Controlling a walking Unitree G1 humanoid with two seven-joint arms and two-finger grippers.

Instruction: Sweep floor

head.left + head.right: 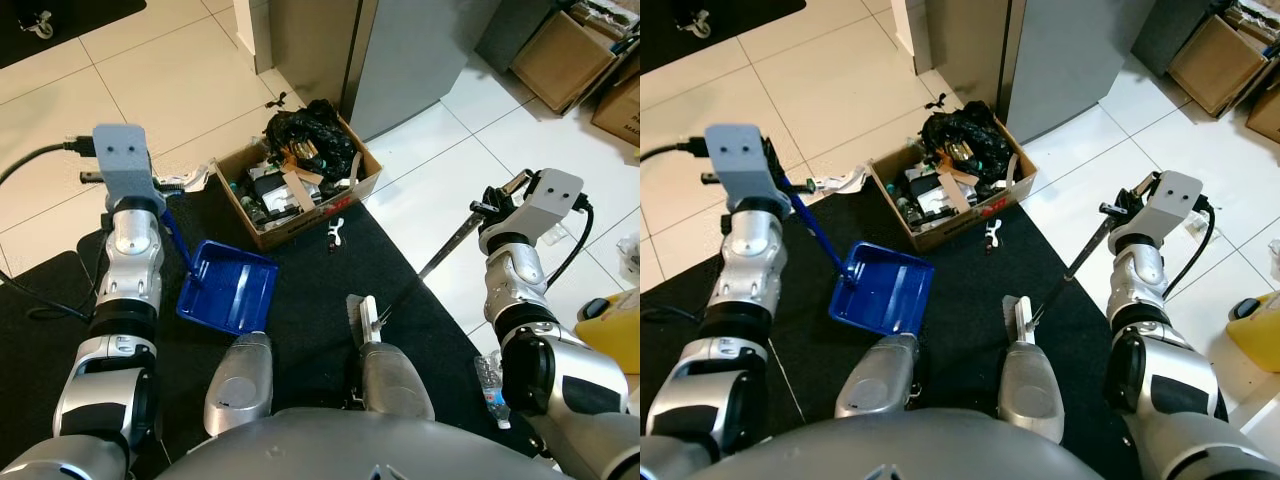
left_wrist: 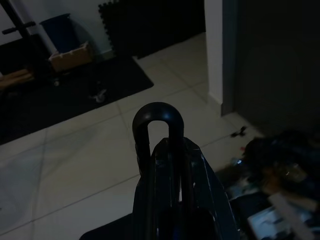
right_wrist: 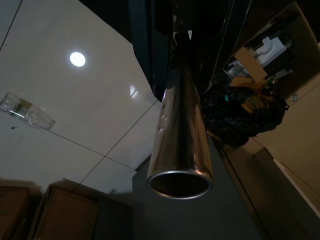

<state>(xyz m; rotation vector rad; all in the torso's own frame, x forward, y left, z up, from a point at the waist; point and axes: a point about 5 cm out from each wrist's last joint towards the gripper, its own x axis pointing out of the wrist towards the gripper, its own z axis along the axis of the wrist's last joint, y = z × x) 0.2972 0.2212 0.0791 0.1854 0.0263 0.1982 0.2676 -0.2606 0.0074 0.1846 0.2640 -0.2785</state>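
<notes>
Blue plastic dustpan (image 1: pixel 228 288) resting on the black floor mat (image 1: pixel 330 290), its long blue handle clamped in the closed left gripper (image 1: pixel 150 190). Right gripper (image 1: pixel 493 207) closed on the metal pole (image 1: pixel 450 245) of a brush (image 1: pixel 363 320) whose head touches the mat. Cardboard box of clutter (image 1: pixel 295 180) beyond; no legible writing.
</notes>
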